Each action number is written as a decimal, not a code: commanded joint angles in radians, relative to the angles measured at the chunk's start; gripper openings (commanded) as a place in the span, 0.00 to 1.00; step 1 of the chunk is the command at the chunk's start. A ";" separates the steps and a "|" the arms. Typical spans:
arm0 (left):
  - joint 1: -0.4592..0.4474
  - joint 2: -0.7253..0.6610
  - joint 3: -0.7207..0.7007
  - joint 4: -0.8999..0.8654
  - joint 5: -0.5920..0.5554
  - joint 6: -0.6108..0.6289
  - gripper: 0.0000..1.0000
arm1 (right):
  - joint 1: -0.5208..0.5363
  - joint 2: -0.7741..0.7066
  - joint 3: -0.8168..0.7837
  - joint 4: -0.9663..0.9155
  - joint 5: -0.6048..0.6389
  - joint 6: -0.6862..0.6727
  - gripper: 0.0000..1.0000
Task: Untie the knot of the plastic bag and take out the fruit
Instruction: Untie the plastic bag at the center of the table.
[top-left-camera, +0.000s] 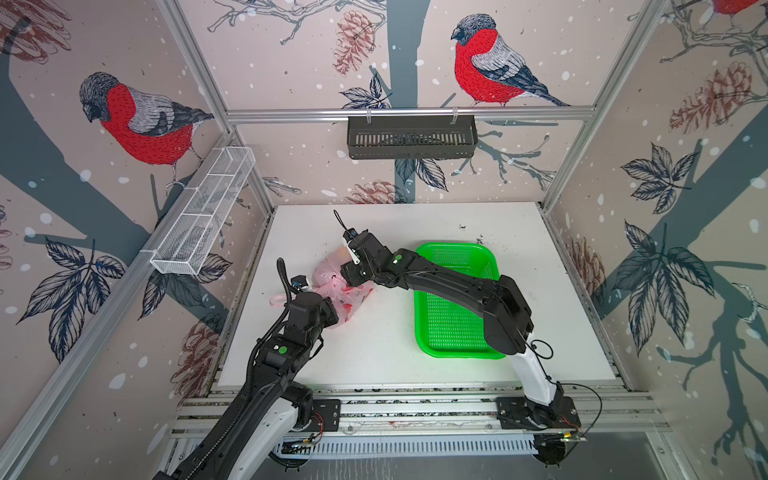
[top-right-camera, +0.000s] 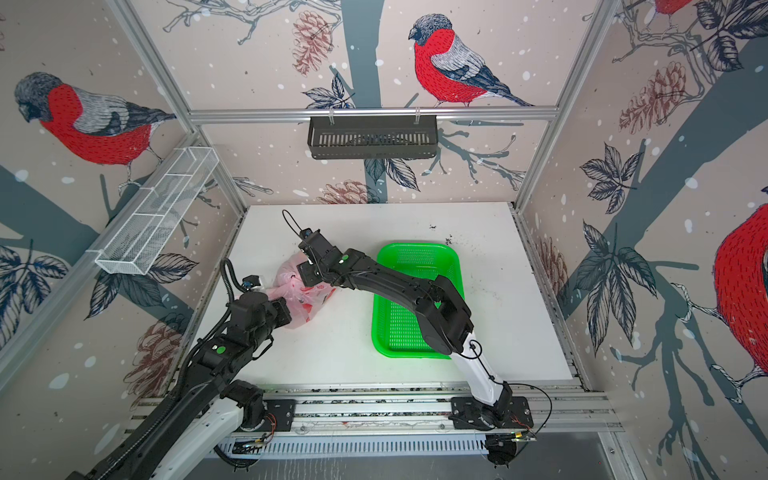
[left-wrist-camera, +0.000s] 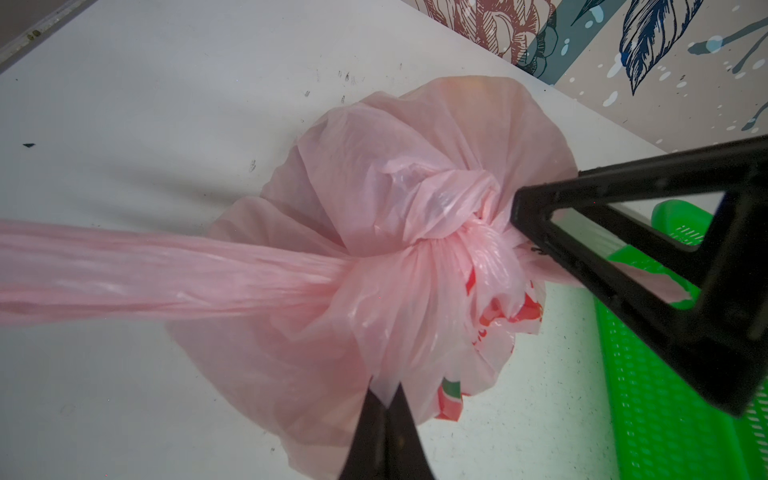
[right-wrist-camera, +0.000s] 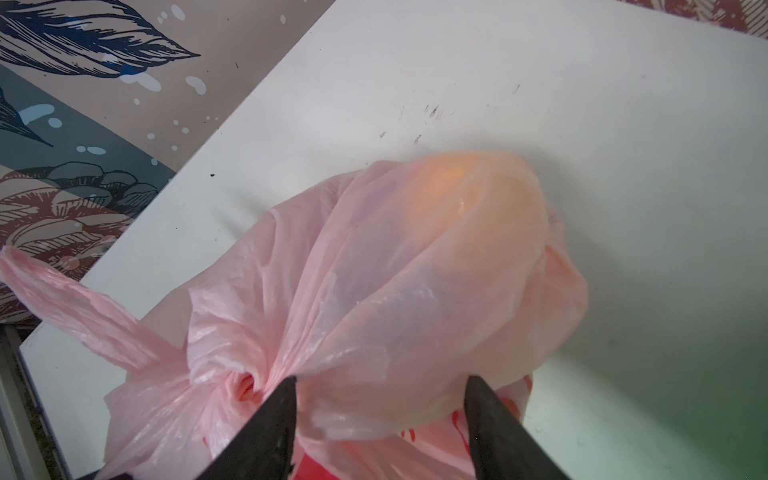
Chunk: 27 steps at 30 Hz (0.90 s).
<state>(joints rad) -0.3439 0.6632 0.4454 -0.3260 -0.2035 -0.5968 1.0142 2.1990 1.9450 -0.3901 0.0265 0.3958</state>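
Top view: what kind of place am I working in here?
Most likely a staged robot test booth, not a real kitchen: an aluminium frame holding bird-print wall panels, a white table, and an arm mount bolted to a front rail.

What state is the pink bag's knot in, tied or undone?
Tied. The knot is a tight twist gathering the plastic bag shut; an orange fruit shows only through the film.

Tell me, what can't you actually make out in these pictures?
- Fruit: only an orange glow through the plastic bag in the right wrist view; number and kinds hidden by film.
- Knot: lost under the right arm in both top views.
- Red lettering: crumpled, unreadable in the left wrist view.
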 joint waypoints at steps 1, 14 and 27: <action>0.000 0.003 -0.002 0.010 0.004 -0.006 0.02 | 0.000 0.018 0.015 0.048 -0.052 0.046 0.58; 0.000 0.017 -0.002 0.047 -0.036 -0.012 0.00 | -0.034 -0.073 -0.072 0.110 -0.023 0.074 0.05; 0.002 0.040 0.029 0.084 -0.232 -0.046 0.00 | -0.188 -0.291 -0.334 0.165 -0.004 0.116 0.04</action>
<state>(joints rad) -0.3439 0.7174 0.4728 -0.2665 -0.3294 -0.6144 0.8547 1.9278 1.6447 -0.2634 0.0044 0.4919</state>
